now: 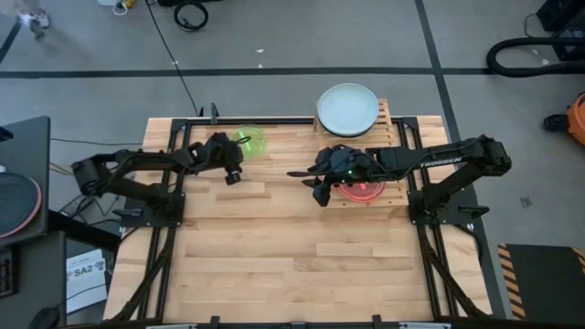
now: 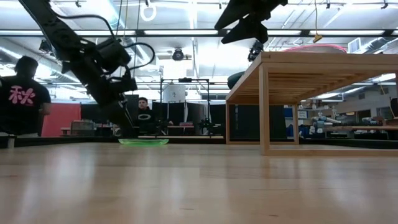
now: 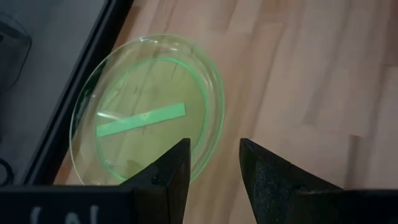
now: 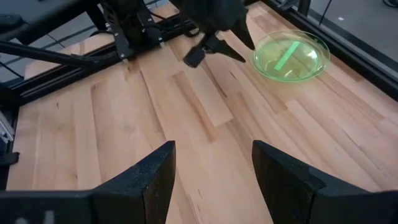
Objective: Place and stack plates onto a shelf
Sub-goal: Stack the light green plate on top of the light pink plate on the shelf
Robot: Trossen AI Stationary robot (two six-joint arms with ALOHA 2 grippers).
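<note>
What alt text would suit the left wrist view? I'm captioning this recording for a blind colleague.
A translucent green plate lies on the wood-plank tabletop near its dark edge, a green strip showing through its middle. The left end effector hangs open just above it, one dark finger over the plate's rim, holding nothing.

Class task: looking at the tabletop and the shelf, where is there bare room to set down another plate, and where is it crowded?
Free: the whole near half of the tabletop, and the strip between the green plate and the shelf. Crowded: the shelf, with the pale grey plate, the pink plate and the open right gripper.
</note>
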